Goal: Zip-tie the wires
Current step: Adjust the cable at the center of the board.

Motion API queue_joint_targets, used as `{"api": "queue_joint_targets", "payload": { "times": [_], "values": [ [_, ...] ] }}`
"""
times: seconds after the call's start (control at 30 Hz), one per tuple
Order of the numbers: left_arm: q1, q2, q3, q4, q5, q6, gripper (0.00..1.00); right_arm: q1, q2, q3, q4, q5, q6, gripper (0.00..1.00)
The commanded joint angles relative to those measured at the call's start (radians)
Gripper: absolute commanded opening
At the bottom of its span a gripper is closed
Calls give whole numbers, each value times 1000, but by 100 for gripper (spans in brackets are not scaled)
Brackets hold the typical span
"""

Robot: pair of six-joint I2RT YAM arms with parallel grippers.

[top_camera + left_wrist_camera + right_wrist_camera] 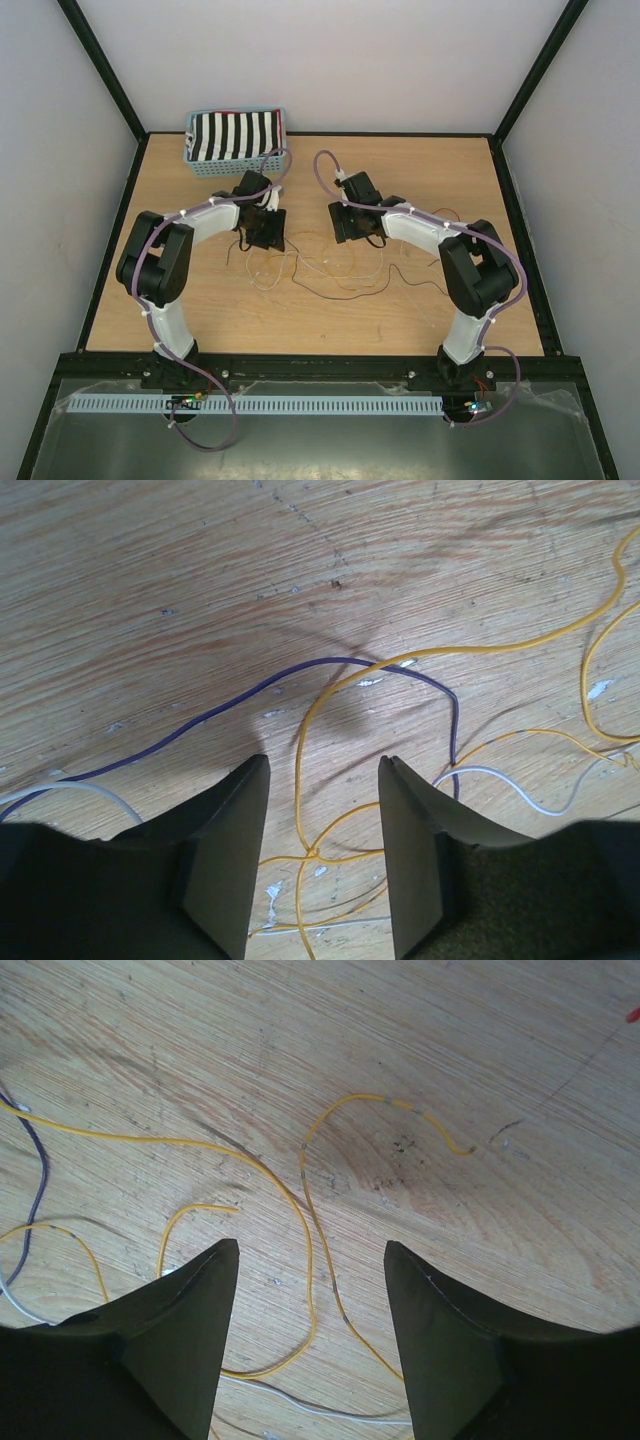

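Judging from how things lie, the task is only at its beginning. On the wood of the table [200,310], in the middle of the top view, the wires [330,270] lie loose and spread out in curls. They are not gathered into one bundle, and no zip tie is seen around them. So collecting the strands, putting a tie around them and pulling it tight are all left to do, as I judge it.

Just beyond the wires, the left gripper [323,770] hangs low over the wood with its jaws spread apart. In the left wrist view yellow strands cross in the gap at the lower middle of the frame, and a dark purple one arcs higher up, but the fingers pinch none of them. The right gripper [311,1255] has its jaws apart too, and a yellow strand runs through the gap without being clamped. Whether the fingertips touch the wood I cannot tell.

Farthest, at the upper left of the top view, a blue basket [200,165] holds a striped cloth [235,135], apart from the wires.
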State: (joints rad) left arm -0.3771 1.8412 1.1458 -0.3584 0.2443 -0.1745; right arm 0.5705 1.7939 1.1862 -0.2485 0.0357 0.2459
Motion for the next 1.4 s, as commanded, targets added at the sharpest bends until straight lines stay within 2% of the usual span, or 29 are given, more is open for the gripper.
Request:
{"api": "queue_joint_targets", "payload": {
  "times": [0.0,0.23,0.5,0.67,0.7,0.73,0.83,0.97,1.07,1.2,1.37],
  "values": [
    [-6,26,-23,-18,-20,17,47,2,7,-16,19,-16,6,66],
    [-6,26,-28,-19,-8,18,26,2,-8,-32,19,-25,0,41],
    [-6,27,-53,-18,-16,21,12,0,-76,-30,8,3,-6,10],
    [-5,19,-78,-18,-34,23,2,-1,-160,-48,-23,100,-14,3],
    [-5,17,-82,-18,-37,23,2,0,-181,-57,-23,118,-16,3],
    [-4,17,-84,-19,-36,24,1,-1,-192,-62,-23,123,-18,7],
    [-5,21,-82,-19,-28,20,0,-3,-191,-61,-25,91,-20,26],
    [-5,24,-80,-18,-22,21,0,-1,-123,-33,-24,19,-13,42],
    [-5,27,-82,-19,-29,25,0,-1,-61,-4,-22,-11,-15,50],
    [-5,26,-84,-23,-32,25,0,3,5,29,-13,-41,-16,55],
    [-2,19,-84,-27,-35,26,0,8,67,45,0,-60,-20,52]
  ]
}}
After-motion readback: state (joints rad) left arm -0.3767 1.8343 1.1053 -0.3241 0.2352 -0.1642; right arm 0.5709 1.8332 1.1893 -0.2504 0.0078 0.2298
